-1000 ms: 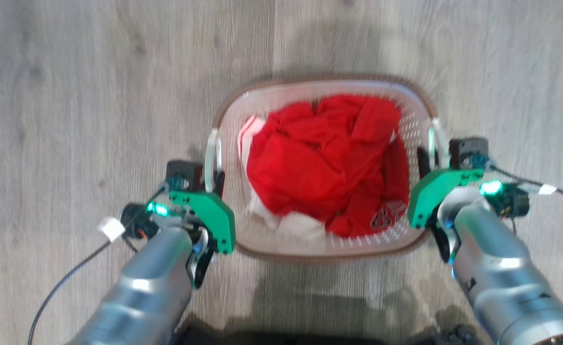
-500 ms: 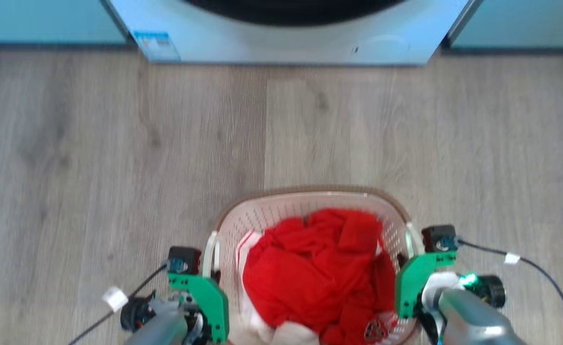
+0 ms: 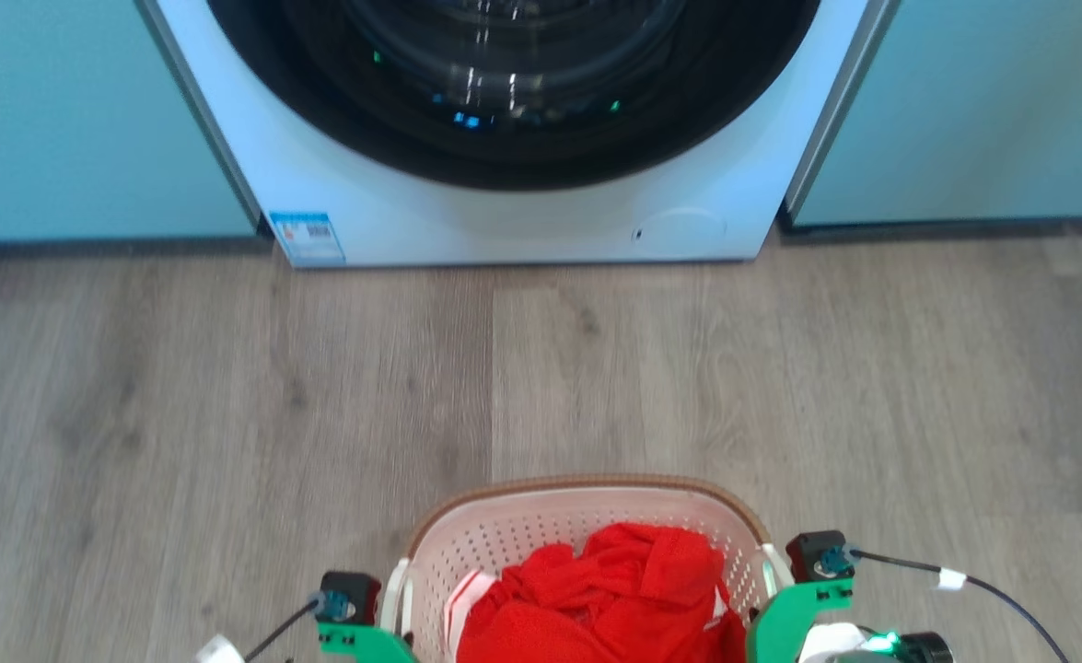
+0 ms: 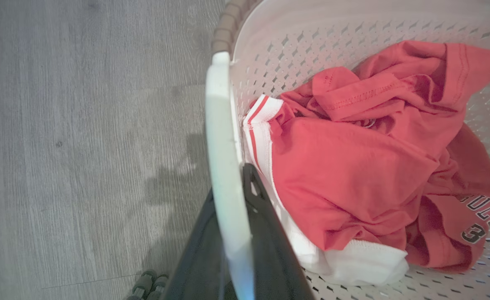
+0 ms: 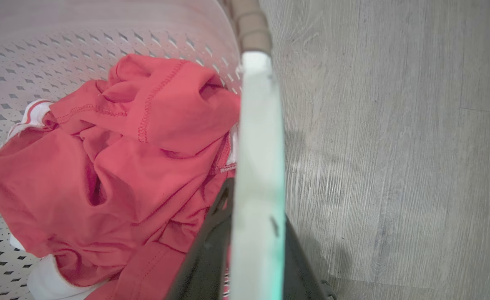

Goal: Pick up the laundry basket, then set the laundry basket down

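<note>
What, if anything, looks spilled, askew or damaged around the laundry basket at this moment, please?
Nothing stands out. The laundry basket looks level, the left hand and right hand each shut on one of its side handles. The red clothes lie wholly inside, none over the rim; no crack shows.

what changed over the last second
The head camera tilted up: the washing machine came into view and the laundry basket now sits at the bottom edge. Unchanged: left gripper and right gripper stay shut on it, red clothes inside.
</note>
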Available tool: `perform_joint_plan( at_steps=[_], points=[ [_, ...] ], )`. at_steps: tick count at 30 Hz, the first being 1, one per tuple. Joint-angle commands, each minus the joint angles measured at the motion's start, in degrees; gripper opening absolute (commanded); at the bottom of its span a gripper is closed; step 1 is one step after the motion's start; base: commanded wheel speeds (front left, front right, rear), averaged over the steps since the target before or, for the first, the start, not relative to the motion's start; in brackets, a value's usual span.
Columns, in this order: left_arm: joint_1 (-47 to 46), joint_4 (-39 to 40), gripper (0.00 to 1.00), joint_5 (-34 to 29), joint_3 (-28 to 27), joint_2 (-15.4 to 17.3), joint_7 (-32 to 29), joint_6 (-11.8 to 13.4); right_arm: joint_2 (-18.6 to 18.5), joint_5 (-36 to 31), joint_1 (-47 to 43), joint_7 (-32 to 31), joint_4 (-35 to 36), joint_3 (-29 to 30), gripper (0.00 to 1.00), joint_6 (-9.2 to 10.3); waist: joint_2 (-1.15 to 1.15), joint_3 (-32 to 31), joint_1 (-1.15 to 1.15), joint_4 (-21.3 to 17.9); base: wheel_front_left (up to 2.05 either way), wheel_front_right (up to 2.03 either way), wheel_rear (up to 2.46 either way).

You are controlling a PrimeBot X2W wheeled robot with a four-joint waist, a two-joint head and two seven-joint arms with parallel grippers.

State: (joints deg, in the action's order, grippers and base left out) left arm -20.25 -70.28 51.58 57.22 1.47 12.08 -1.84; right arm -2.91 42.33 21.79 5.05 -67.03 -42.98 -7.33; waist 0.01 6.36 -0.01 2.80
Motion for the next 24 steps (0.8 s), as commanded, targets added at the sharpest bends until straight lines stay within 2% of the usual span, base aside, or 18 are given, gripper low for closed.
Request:
perform_joint_plan(
  at_steps=[1,9,24],
  points=[
    [-2.0,0.0,0.0,0.5,-0.8,1.4,0.5,0.1,0.0,-0.1,-0.8,-0.4,0.8,-2.2,0.0,-0.16,-0.01,-2.1,0.01,-0.6,0.0,0.0,0.0],
    [-0.4,-1.0,0.0,1.7,0.0,1.4,0.6,-0.2,0.0,2.7,-1.8,-0.3,0.5,-5.3,0.0,-0.16,-0.01,-5.4,0.01,-1.1,0.0,0.0,0.0],
    [-0.8,-2.3,0.0,2.9,0.8,1.4,1.6,-0.7,0.0,6.7,-1.4,0.9,-0.8,-9.1,0.0,-0.16,-0.01,-7.0,0.01,-1.6,0.0,0.0,0.0]
  ],
)
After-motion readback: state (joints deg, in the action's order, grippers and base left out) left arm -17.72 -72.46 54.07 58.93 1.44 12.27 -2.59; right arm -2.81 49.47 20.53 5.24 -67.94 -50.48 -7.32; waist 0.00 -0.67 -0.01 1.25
